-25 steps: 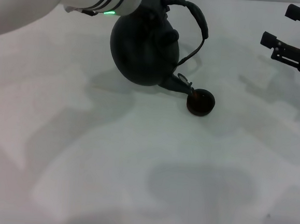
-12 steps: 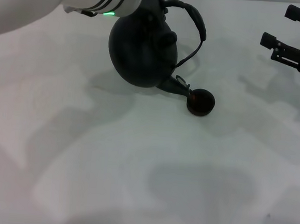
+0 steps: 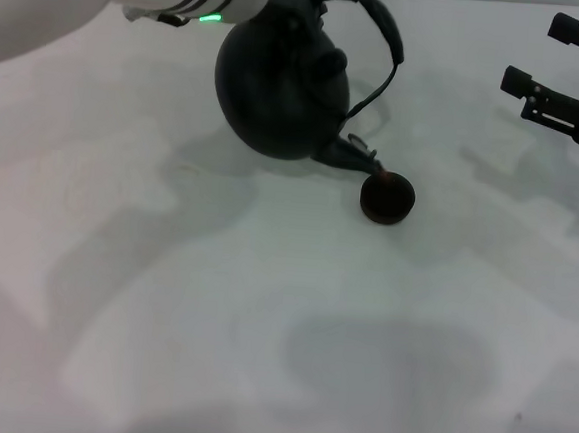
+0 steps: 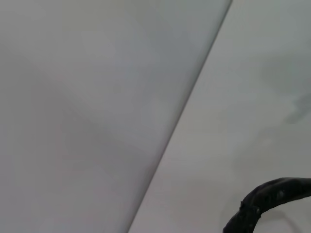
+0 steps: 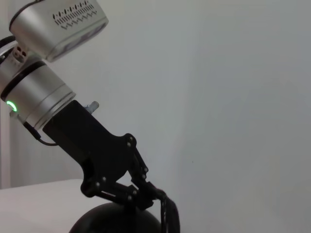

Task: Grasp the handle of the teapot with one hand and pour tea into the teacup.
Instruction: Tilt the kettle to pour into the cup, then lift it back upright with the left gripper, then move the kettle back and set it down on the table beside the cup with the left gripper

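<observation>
Black teapot (image 3: 279, 90) hangs tilted at my eleven o'clock, spout over the teacup (image 3: 386, 198) near centre. My left gripper (image 5: 146, 194) is clamped on the handle (image 3: 384, 33). At two o'clock my right gripper (image 3: 567, 73) idles, fingers apart. Nothing but pale table (image 3: 261, 325) around them.

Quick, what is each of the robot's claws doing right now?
Left gripper: shut on the handle, holding the teapot tipped over the teacup.
Right gripper: open, empty, off to the side.
</observation>
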You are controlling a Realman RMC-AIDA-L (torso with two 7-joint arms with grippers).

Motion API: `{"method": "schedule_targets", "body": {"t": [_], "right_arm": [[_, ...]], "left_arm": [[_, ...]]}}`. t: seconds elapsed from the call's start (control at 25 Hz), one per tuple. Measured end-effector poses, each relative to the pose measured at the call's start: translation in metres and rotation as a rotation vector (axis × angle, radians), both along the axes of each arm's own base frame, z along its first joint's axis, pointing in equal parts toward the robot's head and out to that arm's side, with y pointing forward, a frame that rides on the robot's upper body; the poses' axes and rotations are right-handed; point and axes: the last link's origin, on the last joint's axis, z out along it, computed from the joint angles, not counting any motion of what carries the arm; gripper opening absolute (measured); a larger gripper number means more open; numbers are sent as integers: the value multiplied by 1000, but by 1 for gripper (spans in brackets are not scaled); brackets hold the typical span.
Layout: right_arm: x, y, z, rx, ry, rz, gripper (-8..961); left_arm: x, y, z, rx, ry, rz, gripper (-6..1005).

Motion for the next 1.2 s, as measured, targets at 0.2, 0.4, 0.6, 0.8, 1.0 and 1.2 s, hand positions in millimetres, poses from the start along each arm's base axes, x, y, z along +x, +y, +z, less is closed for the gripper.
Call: {"method": "schedule_targets", "body": {"t": [0.2, 0.4, 0.6, 0.8, 1.0, 1.2], "right_arm": [[0, 0, 0, 0, -2, -2, 856], [2, 0, 0, 1, -5, -6, 855], [3, 0, 2, 2, -12, -7, 856], [5, 0, 4, 1, -15, -15, 856], [7, -2, 5, -2, -15, -18, 855], [8, -4, 4, -11, -12, -22, 855]], "left_arm": [[5, -1, 6, 0, -59, 5, 136], [6, -6, 19, -9, -163, 18, 136], [-2, -14, 34, 11, -242, 38, 136], [-18, -20, 61, 59, -355, 56, 135], [-37, -31, 88, 73, -482, 24, 136], [-58, -43, 102, 67, -577, -15, 132]]}}
